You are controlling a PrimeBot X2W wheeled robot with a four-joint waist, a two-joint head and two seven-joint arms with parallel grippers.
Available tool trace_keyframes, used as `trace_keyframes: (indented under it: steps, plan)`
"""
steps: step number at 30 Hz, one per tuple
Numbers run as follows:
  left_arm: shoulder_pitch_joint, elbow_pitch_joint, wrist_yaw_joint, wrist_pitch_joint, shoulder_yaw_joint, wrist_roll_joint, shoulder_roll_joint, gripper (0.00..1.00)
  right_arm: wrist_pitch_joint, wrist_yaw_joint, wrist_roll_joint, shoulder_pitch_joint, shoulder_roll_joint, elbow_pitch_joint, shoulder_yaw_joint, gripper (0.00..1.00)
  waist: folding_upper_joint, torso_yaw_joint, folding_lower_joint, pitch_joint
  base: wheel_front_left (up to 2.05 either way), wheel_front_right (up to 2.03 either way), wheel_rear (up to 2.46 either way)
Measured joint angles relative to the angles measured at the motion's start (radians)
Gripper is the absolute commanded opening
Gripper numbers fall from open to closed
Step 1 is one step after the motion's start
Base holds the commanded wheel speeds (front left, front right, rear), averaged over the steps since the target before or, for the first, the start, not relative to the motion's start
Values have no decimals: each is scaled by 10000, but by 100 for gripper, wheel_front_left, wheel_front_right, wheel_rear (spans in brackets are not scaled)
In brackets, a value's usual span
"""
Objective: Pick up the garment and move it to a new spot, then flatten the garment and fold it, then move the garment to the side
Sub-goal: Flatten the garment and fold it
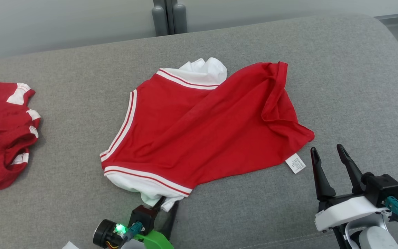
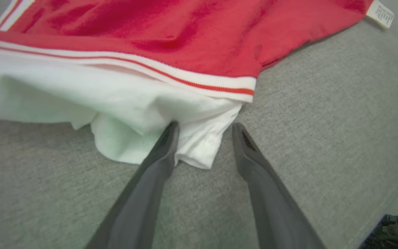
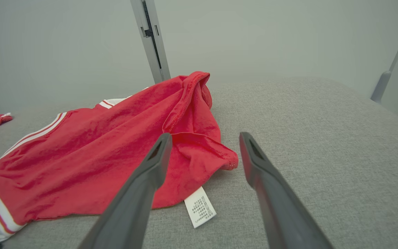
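1. The left gripper (image 2: 205, 128) sits low at the near edge of the garment (image 2: 171, 41). Its two fingers stand apart, with a corner of the white sleeve (image 2: 143, 114) between them. One fingertip touches that cloth and the other is just beside it, so the jaws are not yet closed.
2. In the head view the left gripper (image 1: 167, 206) is partly tucked under the sleeve hem, so the gap between the fingers is hard to judge. The left wrist view shows that gap clearly.
3. The right gripper (image 1: 326, 149) is spread wide and holds nothing. It hovers over the grey cushion (image 1: 340, 86), just beside the white label (image 1: 295, 163).
4. The right wrist view looks between the right gripper's fingers (image 3: 205, 136) at the bunched red hem and the label (image 3: 200, 206). Behind them are a pale wall and a grey post (image 3: 150, 38).
5. The garment (image 1: 199, 131) lies crumpled but spread across the middle of the cushion. It is red with white-striped trim.
6. Count: two grippers, one label and two white sleeves in the head view, one far and one near.
7. There are two red garments in all. The second garment (image 1: 2, 138) lies heaped at the cushion's left edge, well apart from the first.
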Motion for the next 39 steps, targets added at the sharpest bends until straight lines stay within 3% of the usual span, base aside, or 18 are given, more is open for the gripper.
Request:
trace_keyframes:
  steps: [7, 12, 20, 21, 22, 32, 39]
  plan:
    - [-117, -667, 0, 25, -458, -226, 8, 0, -29, 0, 0, 2, 2, 92, -50, 100, 0, 99, 1, -149, 0, 0, 0]
    - [-131, -1682, 0, 33, -1486, -226, 113, 0, -40, 0, 0, 41, -33, 109, -138, 100, 0, 253, 0, -276, 0, 0, 0]
    - [146, -2796, 0, 894, -2479, -750, 514, 0, -42, 0, 0, 109, -33, 167, -128, 100, 0, 481, 0, -365, 0, 0, 0]
    - [235, -2851, 2, 861, -2468, -769, 541, 96, -42, 0, 0, 109, -33, 180, -127, 100, 0, 491, 0, -368, 0, 0, 0]
    - [313, -2915, 38, 796, -2405, -842, 560, 100, -42, 0, 2, 110, -33, 190, -127, 100, 0, 506, 0, -372, 0, 0, 0]
    - [258, -4364, 650, 105, -1080, -1166, 1143, 100, -77, 0, 31, 126, -61, 267, -186, 100, 0, 665, 0, -328, 0, 0, 0]
    - [-120, -4107, 1131, 88, 221, -1465, 1835, 100, -86, 0, 35, -4, -67, 359, -56, 100, 0, 529, 1, -152, 0, 0, 0]
